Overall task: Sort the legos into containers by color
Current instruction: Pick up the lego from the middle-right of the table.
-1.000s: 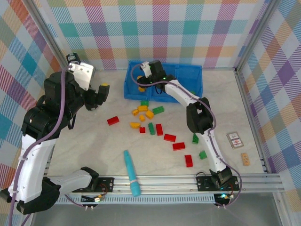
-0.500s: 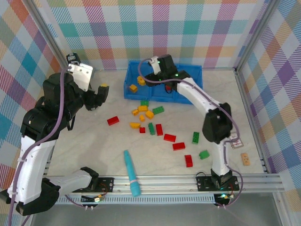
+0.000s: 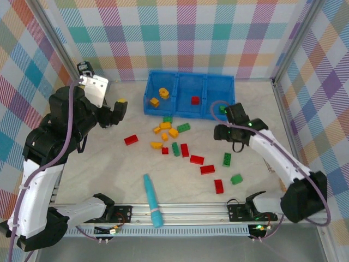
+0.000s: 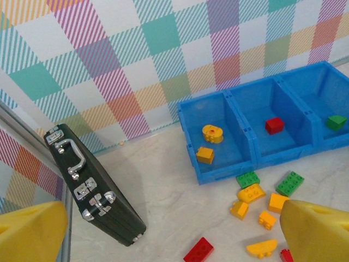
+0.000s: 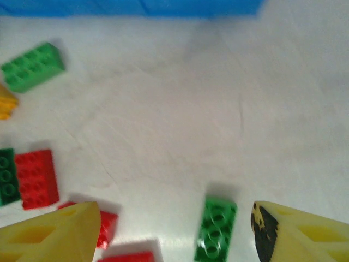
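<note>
Since it left bin [image 3: 180,112], right tool [image 5: 175,218] open over legos [image 5: 216,229].

Blue bin [image 3: 188,113] sitting at the far side, three compartments side by side; left one holding two yellow-orange legos [image 3: 159,97], middle one a red brick [image 3: 194,100], right one a green brick [image 4: 336,121]. Loose bricks lying in front: yellow-orange and green cluster [image 3: 166,128] nearest the bin; red ones [image 3: 197,160] and two green ones [image 3: 227,159] scattering nearer; lone red piece [image 3: 131,140] lying apart at left.
</note>
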Available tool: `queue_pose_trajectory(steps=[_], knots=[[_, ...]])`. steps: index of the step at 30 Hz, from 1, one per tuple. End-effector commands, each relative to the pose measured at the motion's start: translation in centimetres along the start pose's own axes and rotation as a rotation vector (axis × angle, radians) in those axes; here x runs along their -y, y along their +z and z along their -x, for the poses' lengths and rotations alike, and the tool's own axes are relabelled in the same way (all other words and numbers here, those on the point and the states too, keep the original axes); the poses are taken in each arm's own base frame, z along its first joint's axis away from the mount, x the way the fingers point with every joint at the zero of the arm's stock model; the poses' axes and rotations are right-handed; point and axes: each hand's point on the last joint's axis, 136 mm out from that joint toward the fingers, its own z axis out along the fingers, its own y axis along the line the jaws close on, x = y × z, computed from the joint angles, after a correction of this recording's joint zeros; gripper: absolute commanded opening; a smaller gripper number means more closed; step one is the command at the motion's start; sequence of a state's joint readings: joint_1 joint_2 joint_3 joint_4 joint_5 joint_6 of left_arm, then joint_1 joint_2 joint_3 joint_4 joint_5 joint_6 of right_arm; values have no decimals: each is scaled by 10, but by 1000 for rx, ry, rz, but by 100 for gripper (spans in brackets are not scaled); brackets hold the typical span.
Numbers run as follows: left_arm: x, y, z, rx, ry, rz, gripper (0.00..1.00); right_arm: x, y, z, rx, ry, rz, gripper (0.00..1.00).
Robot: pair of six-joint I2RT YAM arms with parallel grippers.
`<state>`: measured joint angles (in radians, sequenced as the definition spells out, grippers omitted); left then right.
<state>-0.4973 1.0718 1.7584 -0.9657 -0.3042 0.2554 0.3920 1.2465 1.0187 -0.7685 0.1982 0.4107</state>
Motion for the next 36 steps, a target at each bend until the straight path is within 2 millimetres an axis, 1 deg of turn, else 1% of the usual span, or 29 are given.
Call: queue_pose_trajectory(steps=[1, 3, 6, 10, 12, 17, 18, 19, 24, 30, 33, 36], knots=[[4, -3, 10, 33, 0, -19, 100, 18, 6, -40, -82, 195, 3, 73], [4, -4, 12, 37, -5, -21, 100, 23, 15, -56, -107, 242, 11, 72], [3, -5, 14, 43, -14, -24, 100, 23, 30, -72, -149, 267, 26, 72], [5, -6, 15, 46, -24, -34, 100, 21, 47, -79, -185, 281, 25, 72], [8, -10, 19, 58, -39, -63, 100, 23, 57, -82, -203, 282, 6, 71], [11, -16, 27, 79, -58, -94, 100, 23, 77, -83, -241, 270, -17, 69], [10, -16, 26, 76, -55, -87, 100, 24, 80, -82, -248, 264, -28, 73], [9, -16, 25, 73, -55, -79, 100, 24, 82, -82, -256, 257, -35, 73], [6, -16, 24, 71, -55, -61, 100, 25, 92, -83, -289, 230, -55, 67], [6, -14, 24, 69, -52, -58, 100, 26, 96, -85, -303, 208, -70, 51], [5, -16, 24, 71, -53, -54, 100, 24, 93, -76, -289, 188, -65, 47], [3, -17, 24, 76, -53, -49, 100, 26, 87, -63, -262, 160, -91, 42]])
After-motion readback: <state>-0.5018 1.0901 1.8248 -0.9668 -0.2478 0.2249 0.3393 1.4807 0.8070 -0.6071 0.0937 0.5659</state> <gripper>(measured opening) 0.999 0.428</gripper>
